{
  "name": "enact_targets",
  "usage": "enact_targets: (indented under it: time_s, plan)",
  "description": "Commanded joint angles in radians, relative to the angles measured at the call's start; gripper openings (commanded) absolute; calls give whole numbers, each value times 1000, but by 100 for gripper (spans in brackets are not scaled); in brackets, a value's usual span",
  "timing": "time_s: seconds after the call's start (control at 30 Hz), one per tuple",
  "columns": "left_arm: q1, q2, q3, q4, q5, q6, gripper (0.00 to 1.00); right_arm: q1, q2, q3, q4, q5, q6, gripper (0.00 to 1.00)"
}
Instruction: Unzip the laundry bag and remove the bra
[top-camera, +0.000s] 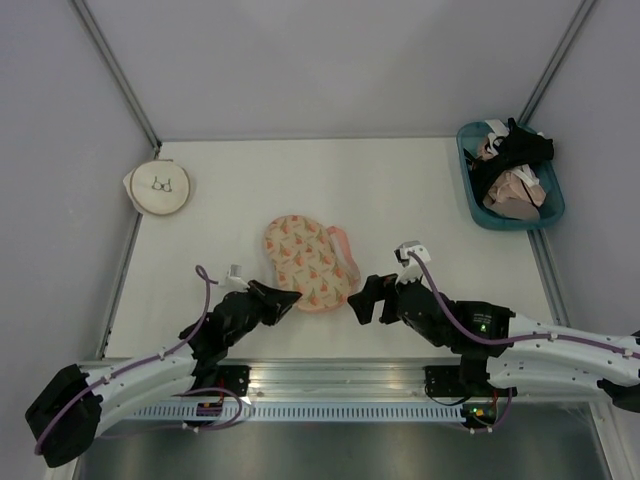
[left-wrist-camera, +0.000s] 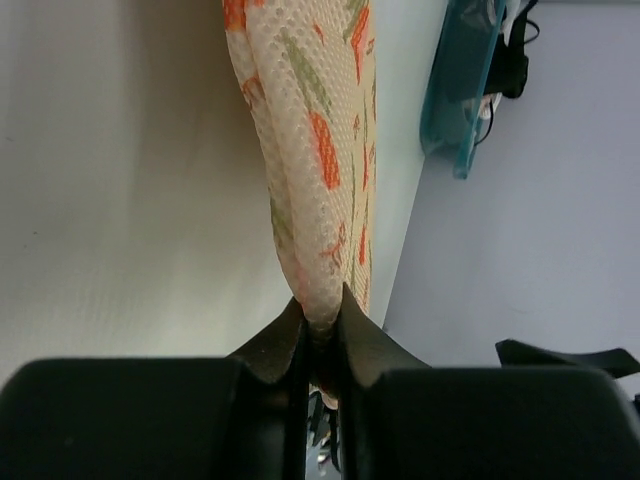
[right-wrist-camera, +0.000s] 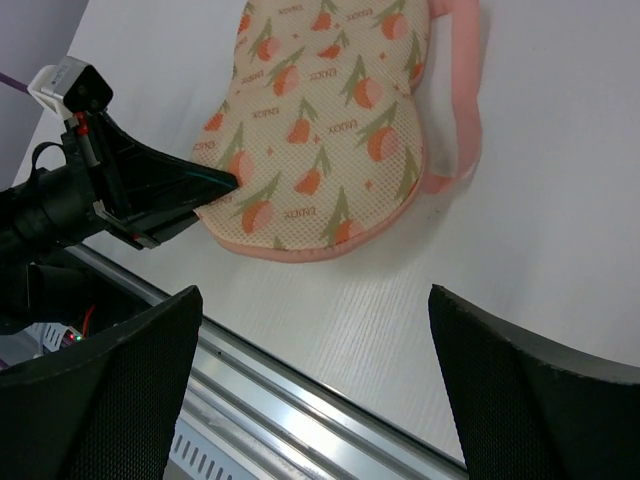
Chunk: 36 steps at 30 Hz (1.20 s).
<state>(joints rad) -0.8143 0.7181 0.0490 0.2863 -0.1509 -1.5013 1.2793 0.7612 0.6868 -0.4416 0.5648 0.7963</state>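
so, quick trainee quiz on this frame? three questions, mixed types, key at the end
1. True or false: the left claw is pinched shut on the near edge of the laundry bag.
2. Pick one. The right claw is:
A. open, holding nothing, just right of the bag
B. shut on the bag's pink strap
C. shut on the round cream pouch
3. Fill in: the blue basket stands at the far ____ corner of the table.

Key: 1 true; 2 A; 3 right.
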Motion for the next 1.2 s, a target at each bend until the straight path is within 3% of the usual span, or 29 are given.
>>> enact_targets:
  time_s: [0.0, 0.03, 0.07, 0.13, 0.2, 0.47, 0.5, 0.63, 0.77, 0.97, 1.07, 1.17]
  plan:
    - [-17, 21, 32, -47, -159, -82, 7, 3, 38, 14, 63, -26, 1, 98]
    - [-17, 41, 52, -47, -115, -56, 35, 5, 49, 17, 60, -26, 0, 98]
    - [-17, 56, 77, -70, -93, -15, 45, 5, 52, 22, 57, -22, 0, 98]
    - [-17, 73, 155, -185, -52, 33, 60, 5, 50, 34, 40, -13, 1, 98]
    - [-17, 52, 187, -319, -45, 81, 65, 3, 37, 40, 20, -5, 3, 98]
    - [-17, -244, 146, -714, -96, 153, 66, 3, -3, 36, -34, 38, 15, 98]
    - [-17, -268, 140, -739, -96, 159, 80, 5, -2, 37, -37, 41, 14, 98]
    - [-17, -284, 132, -818, -76, 180, 82, 5, 13, 54, -42, 49, 4, 98]
    - [-17, -240, 135, -777, -122, 194, 82, 5, 27, 59, -37, 44, 6, 98]
    - [-16, -100, 181, -731, -301, 184, 88, 3, 15, 50, -40, 30, 18, 98]
    - [-11, -25, 138, -572, -335, 159, 90, 5, 4, 39, -31, 23, 21, 98]
    - [7, 59, 94, -354, -305, 144, 82, 5, 3, 36, -25, 12, 26, 98]
